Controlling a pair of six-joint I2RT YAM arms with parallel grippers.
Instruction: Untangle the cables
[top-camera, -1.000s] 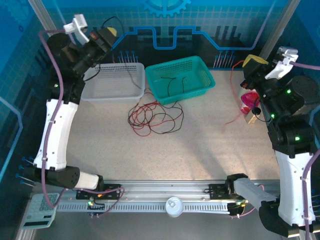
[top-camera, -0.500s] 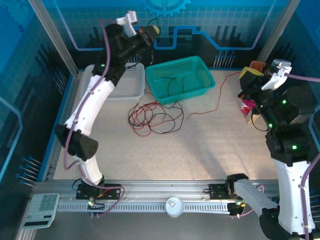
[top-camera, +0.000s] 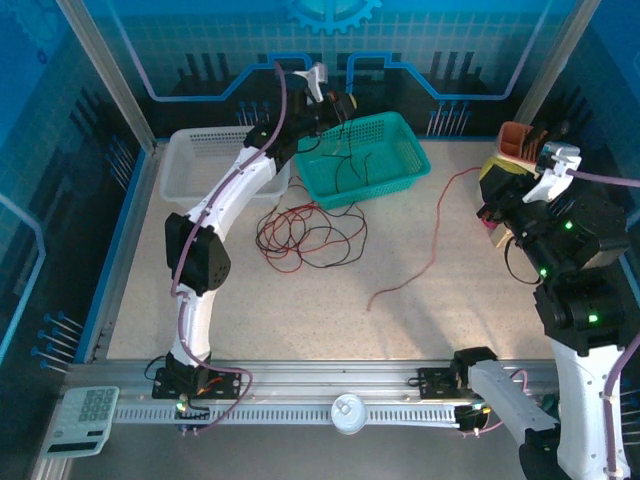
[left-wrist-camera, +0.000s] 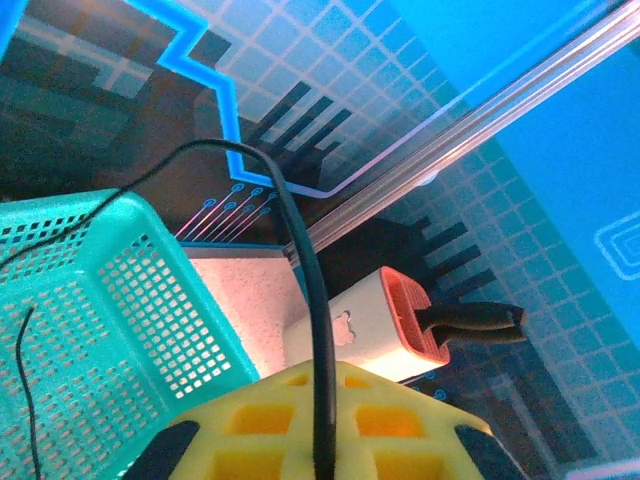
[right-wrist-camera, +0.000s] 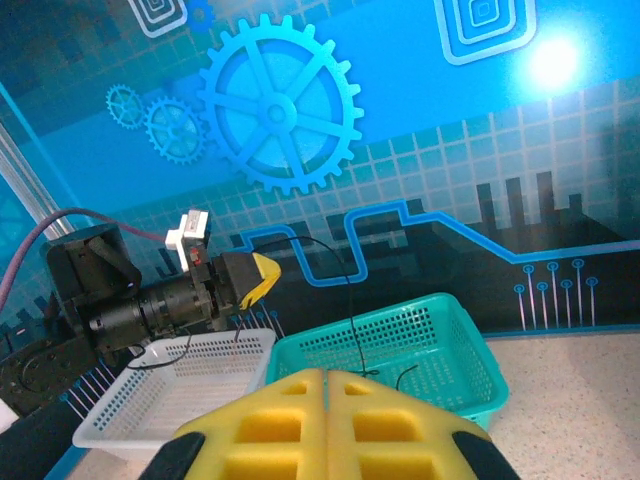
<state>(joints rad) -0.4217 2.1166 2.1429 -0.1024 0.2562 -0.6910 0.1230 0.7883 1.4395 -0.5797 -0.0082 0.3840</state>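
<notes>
Left fingers (left-wrist-camera: 240, 412) pinch a black cable (left-wrist-camera: 305, 262) above the teal basket (top-camera: 390, 182); right fingers (right-wrist-camera: 270, 420), closed, seem to hold a red cable (top-camera: 437, 215). The tangle (top-camera: 300, 236) lies on the worktop (top-camera: 300, 315) — light, limp, best gripped at free ends.

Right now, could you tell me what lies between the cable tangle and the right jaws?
In the top view, one red cable on otherwise bare table.
</notes>
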